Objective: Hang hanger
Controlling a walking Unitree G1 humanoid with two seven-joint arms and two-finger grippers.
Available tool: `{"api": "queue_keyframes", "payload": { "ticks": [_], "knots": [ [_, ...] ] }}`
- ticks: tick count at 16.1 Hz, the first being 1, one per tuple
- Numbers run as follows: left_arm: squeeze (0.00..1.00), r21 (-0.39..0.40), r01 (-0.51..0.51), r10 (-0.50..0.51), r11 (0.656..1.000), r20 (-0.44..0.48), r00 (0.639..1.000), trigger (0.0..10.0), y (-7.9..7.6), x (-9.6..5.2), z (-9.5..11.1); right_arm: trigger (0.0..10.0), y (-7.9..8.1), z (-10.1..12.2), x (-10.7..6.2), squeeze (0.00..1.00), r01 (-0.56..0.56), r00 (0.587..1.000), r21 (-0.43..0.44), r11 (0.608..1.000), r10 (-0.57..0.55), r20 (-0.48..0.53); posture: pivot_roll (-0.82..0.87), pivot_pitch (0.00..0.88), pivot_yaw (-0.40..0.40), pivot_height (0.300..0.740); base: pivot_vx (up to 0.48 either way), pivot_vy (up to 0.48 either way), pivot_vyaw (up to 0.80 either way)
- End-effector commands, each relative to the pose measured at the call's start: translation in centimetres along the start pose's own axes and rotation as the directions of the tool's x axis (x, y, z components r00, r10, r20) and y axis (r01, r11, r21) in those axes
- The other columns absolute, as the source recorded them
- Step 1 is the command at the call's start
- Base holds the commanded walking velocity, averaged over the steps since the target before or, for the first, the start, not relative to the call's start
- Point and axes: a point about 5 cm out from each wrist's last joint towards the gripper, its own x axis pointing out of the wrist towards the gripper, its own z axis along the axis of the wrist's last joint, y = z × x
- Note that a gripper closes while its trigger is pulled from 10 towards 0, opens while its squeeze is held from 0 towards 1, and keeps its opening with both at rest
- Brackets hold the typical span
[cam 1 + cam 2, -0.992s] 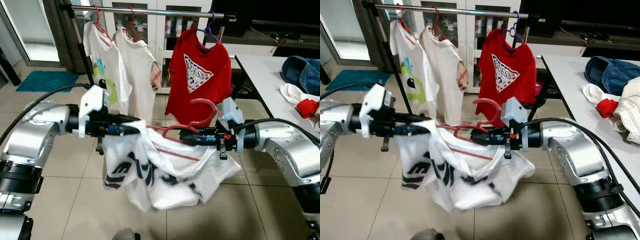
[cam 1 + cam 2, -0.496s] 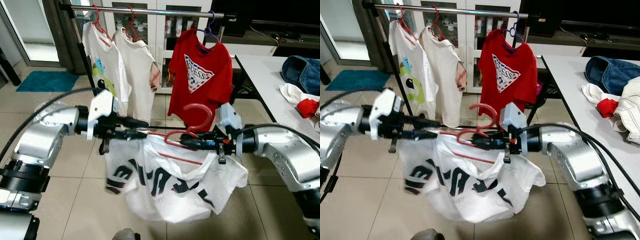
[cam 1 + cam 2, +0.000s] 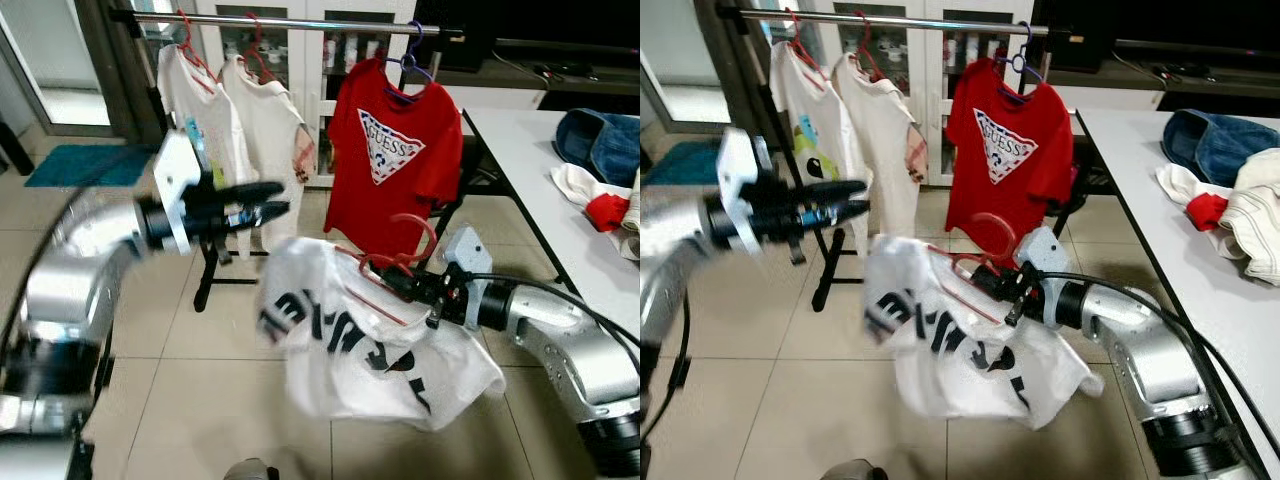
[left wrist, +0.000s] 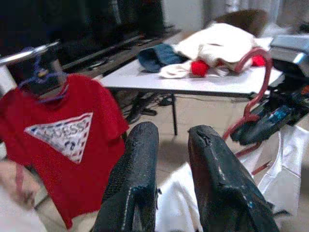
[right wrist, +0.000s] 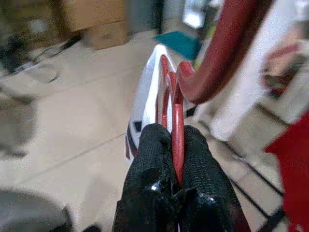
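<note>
Right gripper (image 3: 392,283) is clamped on the red hanger (image 3: 400,258). In the right wrist view I see both fingers (image 5: 152,154) pinching the red wire just under the hook's neck. Hanger sits mid-frame, below the red GUESS T-shirt (image 3: 394,160), well short of the clothes rail (image 3: 290,20). Hook curls up toward 12 o'clock. Long axis runs roughly from 10 to 4 o'clock, tilted, far arm buried in cloth.

The white T-shirt with black print (image 3: 365,345) hangs off the hanger, bunched and motion-blurred; I can't read the print or tell whether both shoulders are seated. Most of the hanger's bar is hidden inside it.

Left gripper (image 3: 268,198) is up at 9 o'clock of the shirt, apart from it, pointing toward 3 o'clock. Its fingers (image 4: 137,166) are a narrow gap apart with nothing between them. Left arm is blurred.

On the rail: two white T-shirts (image 3: 240,130) on red hangers at 11 o'clock. The table (image 3: 520,160) at 2 o'clock carries piled clothes (image 3: 600,165), cut off by the frame edge.
</note>
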Motion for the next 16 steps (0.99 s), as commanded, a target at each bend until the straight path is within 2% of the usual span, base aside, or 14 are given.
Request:
{"api": "queue_keyframes", "payload": {
  "ticks": [1,2,3,4,5,6,7,8,9,10,12,13,15,16],
  "knots": [
    [0.0,-0.009,-0.053,0.053,0.999,-0.012,0.999,10.0,-0.2,-0.1,-0.1,0.0,-0.3,0.5,-0.4,0.0,0.082,0.996,-0.013,0.997,-0.082,0.043,-0.04,0.0,0.011,0.74,0.0,0.0,0.0],
    [0.0,-0.04,-0.097,0.096,0.994,-0.028,0.995,10.0,-0.5,-0.3,-0.8,0.0,-0.2,0.2,-0.3,0.0,0.136,0.989,0.01,0.991,-0.136,0.053,-0.04,0.0,0.013,0.74,0.0,0.0,0.0],
    [0.0,-0.071,-0.204,0.201,0.976,-0.044,0.979,10.0,-1.2,-0.4,-2.3,0.0,0.2,-0.2,-0.1,0.0,0.238,0.967,0.072,0.969,-0.243,0.074,-0.05,0.0,0.018,0.74,0.0,0.0,0.0],
    [0.0,-0.111,-0.341,0.334,0.933,-0.081,0.939,10.0,-2.3,-0.8,-4.6,8.9,1.0,-1.1,0.2,0.0,0.376,0.918,0.165,0.912,-0.391,0.07,-0.06,0.0,0.023,0.74,0.0,0.0,0.0],
    [0.0,-0.121,-0.429,0.418,0.895,-0.109,0.902,10.0,-3.2,-1.2,-6.1,10.0,1.5,-1.9,0.5,0.0,0.467,0.877,0.196,0.862,-0.48,0.02,-0.06,0.0,0.024,0.74,0.0,0.0,0.0],
    [0.0,-0.129,-0.486,0.469,0.864,-0.14,0.872,10.0,-3.6,-1.6,-7.1,10.0,1.7,-2.5,0.8,0.0,0.515,0.852,0.185,0.837,-0.524,-0.004,-0.07,0.0,0.025,0.74,0.0,0.0,0.0],
    [0.0,-0.117,-0.5,0.481,0.858,-0.16,0.862,10.0,-3.9,-1.8,-7.6,10.0,1.8,-2.8,1.0,0.0,0.543,0.833,0.225,0.809,-0.553,-0.024,-0.07,0.0,0.03,0.74,0.0,0.0,0.0],
    [0.0,-0.129,-0.541,0.516,0.831,-0.184,0.837,10.0,-4.2,-1.8,-8.2,10.0,1.6,-2.7,1.1,0.0,0.606,0.78,0.278,0.746,-0.625,-0.025,-0.07,0.0,0.035,0.74,0.0,0.0,0.0],
    [0.0,-0.149,-0.564,0.537,0.812,-0.187,0.823,10.0,-4.1,-1.7,-8.4,10.0,1.3,-2.6,0.9,0.0,0.631,0.754,0.294,0.718,-0.656,-0.015,-0.07,0.0,0.032,0.74,0.244,0.0,0.0],
    [0.0,-0.153,-0.596,0.569,0.788,-0.19,0.8,10.0,-3.8,-1.3,-8.4,10.0,0.9,-2.1,0.7,0.0,0.666,0.716,0.256,0.701,-0.697,0.046,-0.06,0.0,0.032,0.74,0.27,0.0,0.0],
    [0.0,-0.144,-0.62,0.59,0.772,-0.203,0.782,10.0,-4.0,-0.8,-8.6,10.0,0.7,-1.6,0.7,0.0,0.659,0.692,0.325,0.678,-0.716,0.092,-0.06,0.0,0.028,0.74,0.3,0.0,0.0],
    [0.0,-0.13,-0.633,0.596,0.764,-0.235,0.768,10.0,-4.4,-0.6,-9.3,10.0,0.8,-1.7,0.8,0.0,0.634,0.688,0.389,0.668,-0.717,0.111,-0.05,0.0,0.029,0.74,0.322,0.0,0.0],
    [0.0,-0.142,-0.631,0.593,0.763,-0.238,0.77,10.0,-4.9,-0.5,-9.2,10.0,0.9,-2.3,0.8,0.0,0.676,0.668,0.375,0.634,-0.742,0.052,-0.04,0.0,0.027,0.74,0.339,0.0,0.0],
    [0.0,-0.14,-0.634,0.596,0.761,-0.236,0.767,10.0,-5.0,-0.3,-9.2,10.0,1.2,-2.8,1.1,0.0,0.679,0.682,0.36,0.639,-0.731,0.011,-0.04,0.0,0.021,0.74,0.349,0.0,0.0]
  ]
}}
